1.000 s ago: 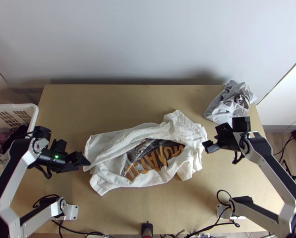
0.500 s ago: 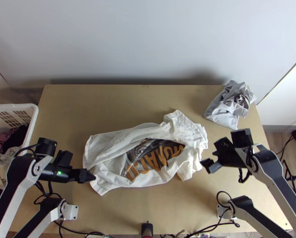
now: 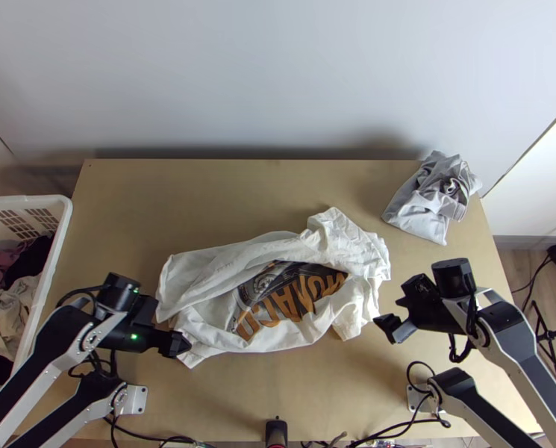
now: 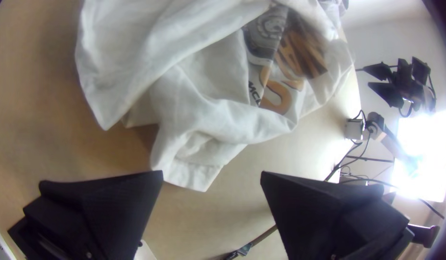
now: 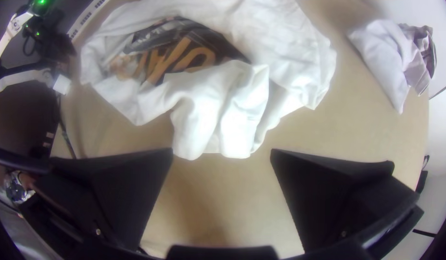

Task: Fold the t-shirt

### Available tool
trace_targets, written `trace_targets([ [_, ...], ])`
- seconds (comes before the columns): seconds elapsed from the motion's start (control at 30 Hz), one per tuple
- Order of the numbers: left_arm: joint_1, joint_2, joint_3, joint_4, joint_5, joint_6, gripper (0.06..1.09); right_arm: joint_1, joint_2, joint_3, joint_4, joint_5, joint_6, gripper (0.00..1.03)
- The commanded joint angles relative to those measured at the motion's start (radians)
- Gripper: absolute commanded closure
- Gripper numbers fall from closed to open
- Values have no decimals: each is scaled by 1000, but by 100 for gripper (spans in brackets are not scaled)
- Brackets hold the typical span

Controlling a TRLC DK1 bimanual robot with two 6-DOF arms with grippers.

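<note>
The white t-shirt (image 3: 225,276) with a dark and orange print lies bunched and partly folded over itself across the middle of the table. My left gripper (image 3: 179,345) is at the shirt's lower left corner. In the left wrist view that gripper (image 4: 211,175) is open, a corner of the shirt (image 4: 189,168) close in front of its fingers. Off the shirt's right end stands my right gripper (image 3: 388,327). The right wrist view has this gripper (image 5: 222,153) open, with a rumpled shirt edge (image 5: 232,130) just beyond the fingertips.
A grey cloth (image 3: 427,198) lies crumpled at the table's back right corner. On the left stands a white basket (image 3: 63,216) holding several garments. Cables (image 3: 352,437) run along the table's near edge. Bare tabletop (image 3: 203,198) stretches behind the shirt.
My left gripper has moved right and toward the near edge, to the shirt's lower left corner. My right gripper has shifted toward the near edge. The shirt looks nearly unchanged.
</note>
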Motion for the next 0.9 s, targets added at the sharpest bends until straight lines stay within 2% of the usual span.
trace_targets([
  [0.0, -83, 29, -45, 112, -49, -72, 10, 69, -13, -81, 127, 1, 82, 10],
  [0.07, -85, 35, -47, 129, -67, -78, 10, 99, -4, -98, 202, 1, 141, 10],
  [0.17, -83, 41, -55, 129, -78, -73, 10, 126, 69, -114, 273, 2, 177, 10],
  [0.33, -80, 39, -68, 129, -78, -72, 10, 142, 171, -167, 377, 2, 179, 10],
  [0.53, -79, 39, -104, 187, -76, -67, 10, 149, 179, -206, 392, 33, 176, 10],
  [0.57, -85, 41, -111, 195, -76, -69, 11, 149, 181, -212, 394, 53, 173, 11],
  [0.6, -99, 49, -117, 198, -76, -73, 11, 146, 181, -212, 392, 70, 170, 16],
  [0.63, -117, 61, -121, 196, -76, -82, 18, 142, 179, -212, 394, 79, 165, 23],
  [0.67, -125, 67, -125, 196, -78, -98, 37, 142, 173, -212, 392, 93, 151, 34],
  [0.7, -116, 70, -125, 206, -102, -113, 69, 144, 162, -212, 392, 97, 136, 51],
  [0.73, -97, 70, -122, 223, -134, -115, 101, 147, 150, -212, 392, 103, 119, 74],
  [0.77, -82, 70, -124, 235, -136, -115, 102, 153, 141, -213, 397, 116, 108, 95],
  [0.87, -77, 86, -114, 235, -136, -115, 103, 159, 122, -207, 394, 131, 101, 95],
])
